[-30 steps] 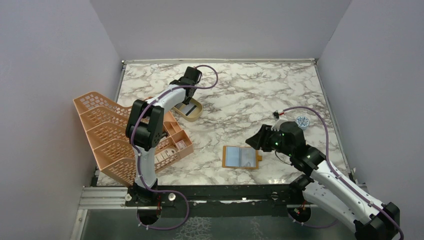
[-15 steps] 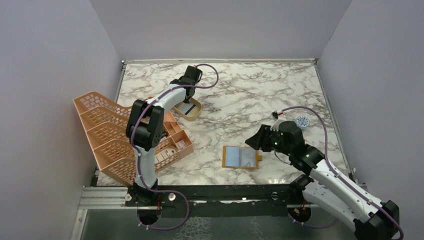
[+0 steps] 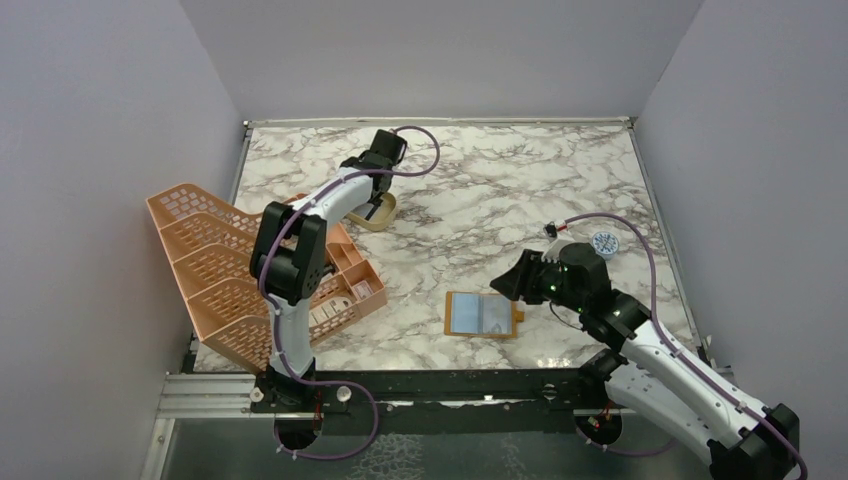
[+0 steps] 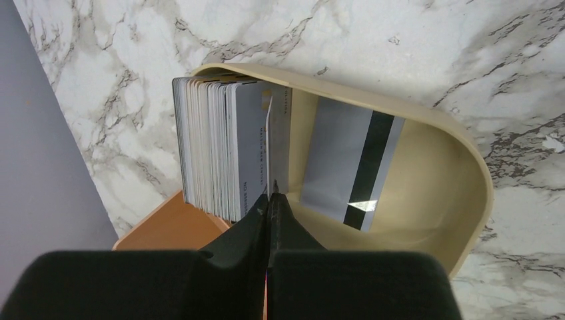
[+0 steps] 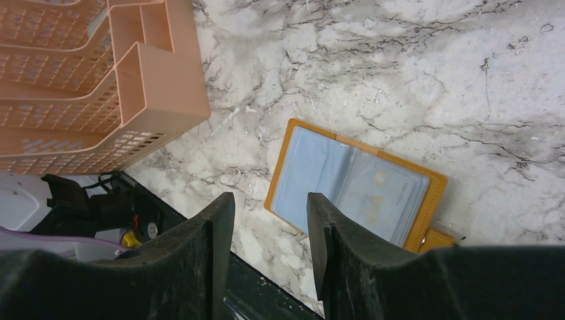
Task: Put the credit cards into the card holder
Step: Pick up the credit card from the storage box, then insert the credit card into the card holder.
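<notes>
Marble table (image 3: 480, 180): a peach lattice rack (image 3: 215, 270) stands at its left edge.

Left arm (image 3: 335, 195): stretched toward upper centre-left, wrist bent down over the tan oval dish (image 4: 466, 200).

Right arm (image 3: 660, 355): folded at lower right, wrist angled toward centre.

Left gripper (image 4: 270, 200): jaws pressed together on the upper edge of one credit card (image 4: 268, 133), which stands edge-on just beside the stack of credit cards (image 4: 213, 147) upright in the dish. A striped card (image 4: 346, 167) lies in the dish to the right.

Right gripper (image 5: 270, 200): jaws apart, holding nothing, above the card holder (image 5: 353, 183), which lies spread open and flat at lower centre of the table.
</notes>
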